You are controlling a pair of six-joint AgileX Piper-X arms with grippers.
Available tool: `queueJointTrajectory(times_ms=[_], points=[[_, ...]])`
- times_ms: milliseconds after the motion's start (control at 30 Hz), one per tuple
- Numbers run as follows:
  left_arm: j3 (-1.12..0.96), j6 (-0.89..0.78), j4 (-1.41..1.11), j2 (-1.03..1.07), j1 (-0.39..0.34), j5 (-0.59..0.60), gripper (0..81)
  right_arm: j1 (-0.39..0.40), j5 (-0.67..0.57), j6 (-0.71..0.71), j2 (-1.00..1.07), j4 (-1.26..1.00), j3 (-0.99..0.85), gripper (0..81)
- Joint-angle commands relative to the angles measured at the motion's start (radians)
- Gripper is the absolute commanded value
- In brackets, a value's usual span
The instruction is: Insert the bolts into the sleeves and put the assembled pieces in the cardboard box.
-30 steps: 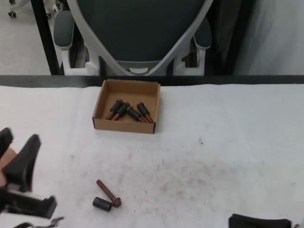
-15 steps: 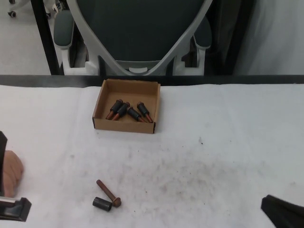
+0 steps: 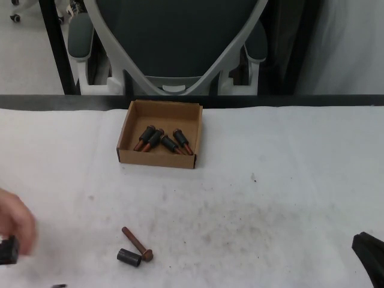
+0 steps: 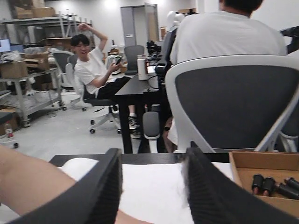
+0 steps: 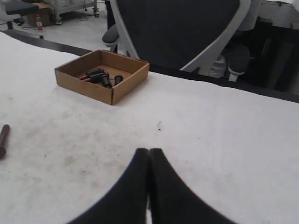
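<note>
High view: the L arm (image 3: 6,251) was partly in view at the near left 1 s ago, fingers up. Now just a dark bit is left at the near-left edge, w/ a person's hand (image 3: 17,221) blurred right by it. The R arm (image 3: 369,253) has also slid off toward the near-right corner. The things haven't moved. The cardboard box (image 3: 156,159) sits at the far side w/ 4 assembled pcs (image 3: 162,141) inside. One loose bolt (image 3: 135,241) lies on the near-left bench, its head touching or just beside the loose sleeve (image 3: 128,258).

L wrist view: the L gripper (image 4: 152,184) is spread wide w/ nothing between the fingers, and points level toward the chair (image 4: 229,100) behind the bench, not down at the parts. A forearm (image 4: 32,182) lies just beside one finger. The box corner w/ pcs is off to the side.

R wrist view: the R gripper (image 5: 149,182) has its fingers pressed together on nothing, well above bare bench. The box is well ahead, and the bolt tip is at the frame edge.

Meaning: both arms backed off and neither is lined up on the last pair. The 5th insert is not yet done. Prob a pause or reset w/ a person at the L arm. The next useful move would be a fresh approach to the bolt + sleeve.
</note>
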Motion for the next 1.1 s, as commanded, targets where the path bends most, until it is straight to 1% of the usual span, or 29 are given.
queueJointTrajectory(times_ms=[0,367,933,1067], points=[[-0.020,0.003,-0.024,-0.015,0.004,-0.043,0.8,0.001,0.023,-0.009,-0.007,-0.008,-0.001,0.2],[-0.020,0.003,0.008,-0.015,0.004,-0.035,0.8,0.001,0.030,-0.009,-0.007,-0.005,0.001,0.2],[-0.020,-0.044,0.008,-0.015,0.002,-0.035,0.8,0.001,0.030,-0.009,-0.007,-0.004,0.003,0.2],[-0.020,-0.043,0.008,-0.015,0.002,0.007,0.8,0.001,0.030,-0.009,-0.007,-0.004,0.003,0.2]])
